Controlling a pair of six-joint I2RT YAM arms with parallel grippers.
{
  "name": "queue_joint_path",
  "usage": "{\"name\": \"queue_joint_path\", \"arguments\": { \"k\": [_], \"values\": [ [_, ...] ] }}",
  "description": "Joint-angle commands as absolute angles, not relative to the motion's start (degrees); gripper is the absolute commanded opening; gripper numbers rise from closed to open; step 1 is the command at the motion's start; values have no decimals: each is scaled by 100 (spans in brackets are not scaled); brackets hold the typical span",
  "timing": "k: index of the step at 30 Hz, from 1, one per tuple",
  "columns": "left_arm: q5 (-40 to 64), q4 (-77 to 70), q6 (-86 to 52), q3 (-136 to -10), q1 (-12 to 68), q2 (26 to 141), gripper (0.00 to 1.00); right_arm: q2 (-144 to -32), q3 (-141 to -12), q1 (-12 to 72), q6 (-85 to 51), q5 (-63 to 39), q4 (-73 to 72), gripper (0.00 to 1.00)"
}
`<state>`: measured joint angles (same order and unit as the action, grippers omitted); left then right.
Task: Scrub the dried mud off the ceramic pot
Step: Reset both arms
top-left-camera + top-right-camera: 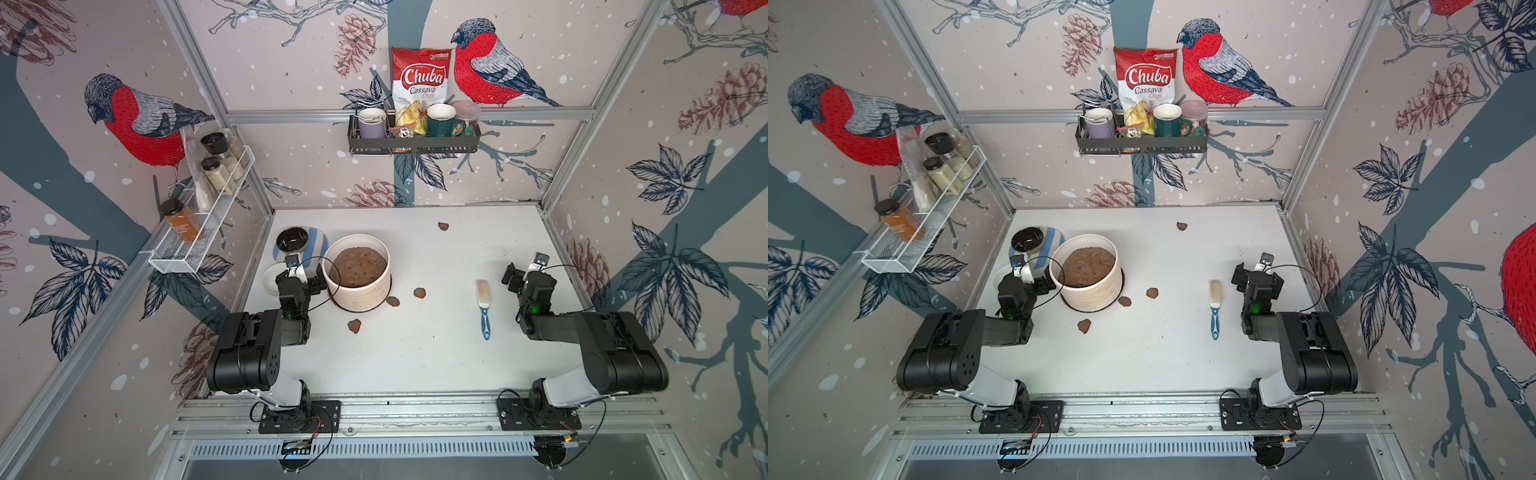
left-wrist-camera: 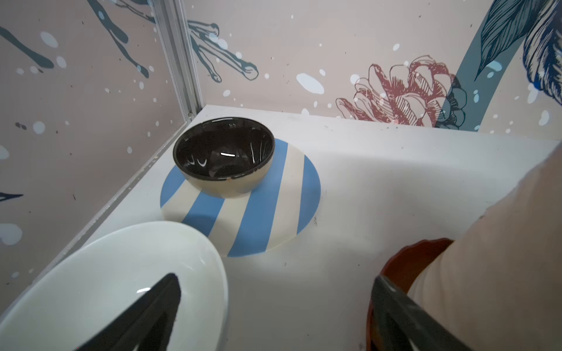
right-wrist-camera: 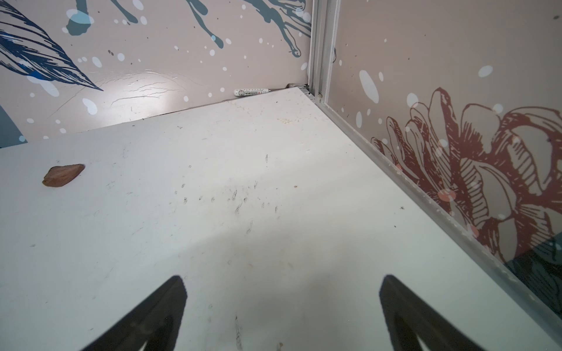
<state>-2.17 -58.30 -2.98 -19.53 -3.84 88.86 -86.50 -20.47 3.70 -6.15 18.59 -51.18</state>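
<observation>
The ceramic pot (image 1: 361, 297) stands near the left edge of the tabletop (image 1: 415, 353), just beside the spread, empty left fingers (image 2: 152, 313). Dried mud (image 1: 354, 326) flakes lie loose nearby. The right fingers (image 3: 164, 304) gape empty near the right edge, beside a brush (image 1: 483, 305).

White, scuffed tabletop (image 1: 415, 365). At left on it: brown round saucer (image 2: 410, 261) under cream ribbed ceramic pot (image 1: 361, 297), blue-and-white striped plate (image 1: 316, 245), small white bowl (image 1: 270, 279). Scattered about: four flat brown flakes of dried mud (image 1: 354, 326). Toward right, well apart: blue-handled scrub brush (image 1: 483, 307).
</observation>
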Motion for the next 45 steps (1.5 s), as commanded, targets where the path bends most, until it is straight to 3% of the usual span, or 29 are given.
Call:
{"name": "queue_joint_path", "arguments": {
  "k": [1, 45],
  "values": [
    [-99, -5544, -259, -1997, -299, 8872, 98, -8616, -2077, 369, -630, 1794, -5087, 99],
    [-390, -4949, 69, -2304, 17, 8861, 99, -8630, -2076, 424, -595, 1845, -5089, 99]
  ]
}}
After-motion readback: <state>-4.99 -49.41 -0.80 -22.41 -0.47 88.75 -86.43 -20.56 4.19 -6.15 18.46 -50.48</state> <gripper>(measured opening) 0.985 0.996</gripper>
